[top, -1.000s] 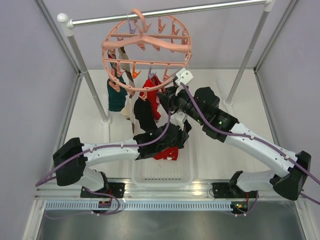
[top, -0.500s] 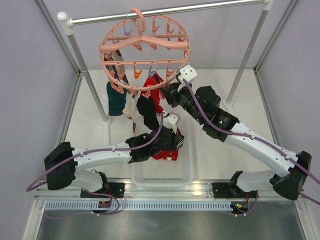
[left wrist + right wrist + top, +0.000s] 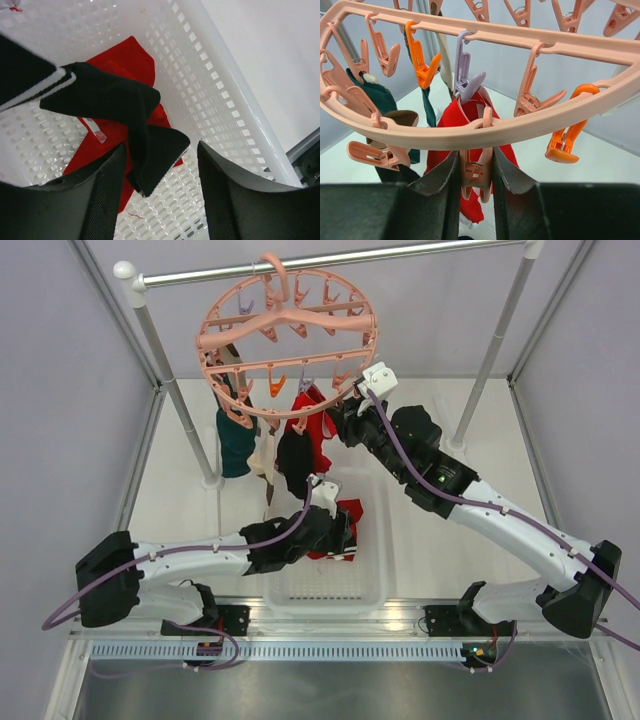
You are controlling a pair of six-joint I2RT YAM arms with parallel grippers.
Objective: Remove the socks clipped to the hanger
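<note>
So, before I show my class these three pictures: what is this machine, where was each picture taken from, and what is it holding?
These are two white-and-black robot arms bolted at a table's near edge, each ending in a two-finger gripper. The wide picture comes from a fixed camera above; the other two from cameras on the wrists. A round salmon-pink plastic hanger ring hangs from a metal rail, with socks clipped under it. The right gripper pinches a salmon-pink plastic clip, a red fabric sock hanging just behind it. The left gripper is open above a white perforated plastic basket, where a black fabric sock lies on another red sock.
</note>
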